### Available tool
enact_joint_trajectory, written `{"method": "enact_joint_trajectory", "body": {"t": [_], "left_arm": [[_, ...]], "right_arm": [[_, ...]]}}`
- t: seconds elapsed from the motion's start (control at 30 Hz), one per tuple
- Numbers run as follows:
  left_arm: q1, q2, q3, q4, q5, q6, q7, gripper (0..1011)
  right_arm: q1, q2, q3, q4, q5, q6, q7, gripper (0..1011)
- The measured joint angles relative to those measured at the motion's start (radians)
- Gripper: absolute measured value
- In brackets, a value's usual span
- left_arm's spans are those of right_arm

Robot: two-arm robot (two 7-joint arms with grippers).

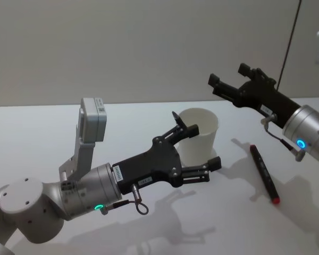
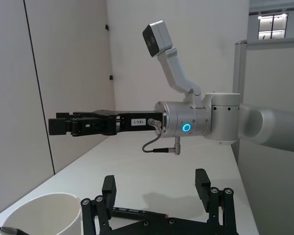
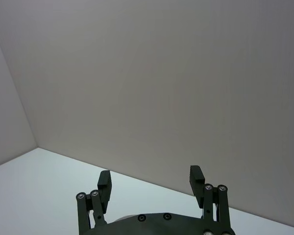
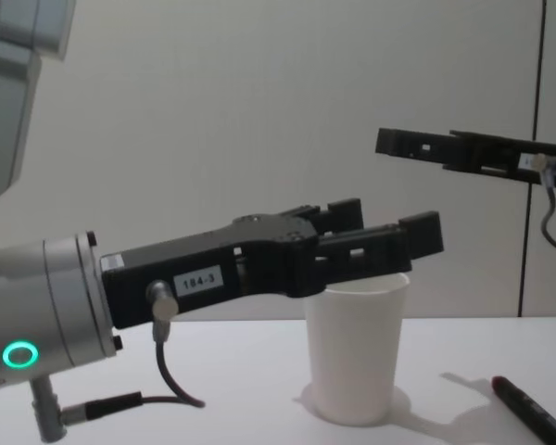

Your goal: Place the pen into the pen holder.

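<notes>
Pen (image 1: 264,174), dark-bodied with a red tip, lies flat on the white table (image 1: 42,133) in the head view, to the right of the plain white paper cup (image 1: 204,139) and apart from it. My left gripper (image 1: 204,145) reaches in from the left at the cup, fingers spread wide and holding nothing; one finger crosses the rim, the other shows by the cup's lower right side. My right gripper (image 1: 215,82) hangs raised at the back right, well above the table.

From the left wrist view, my left gripper (image 2: 155,180) is wide apart and empty. The cup (image 2: 44,215) sits off to one side of it rather than between the fingers, and the pen (image 2: 137,211) shows on the table beyond. My right gripper (image 2: 59,126) shows side-on, high up.

From the right wrist view, my right gripper (image 3: 151,175) is well apart and empty.

In the chest view my left gripper (image 4: 394,222) is level with the cup's (image 4: 357,352) rim; I cannot tell whether it touches. The pen (image 4: 528,406) lies at the lower right, and my right gripper (image 4: 385,141) is up high.
</notes>
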Motion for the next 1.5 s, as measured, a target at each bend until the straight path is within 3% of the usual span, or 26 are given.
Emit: {"method": "enact_joint_trajectory", "body": {"t": [0.27,1.23,1.5], "left_arm": [[0.001,-0.007,0.0,-0.001,0.033,0.003,0.06,1001],[0.006,-0.052,0.003,-0.012,0.251,0.024,0.449,1001],[0.007,-0.063,0.004,-0.015,0.307,0.029,0.549,1001]], "right_arm": [[-0.034,-0.002,0.011,-0.015,-0.03,-0.015,-0.023,1001],[-0.304,-0.018,0.099,-0.137,-0.273,-0.133,-0.2,1001],[-0.329,-0.02,0.107,-0.148,-0.296,-0.144,-0.217,1001]]}}
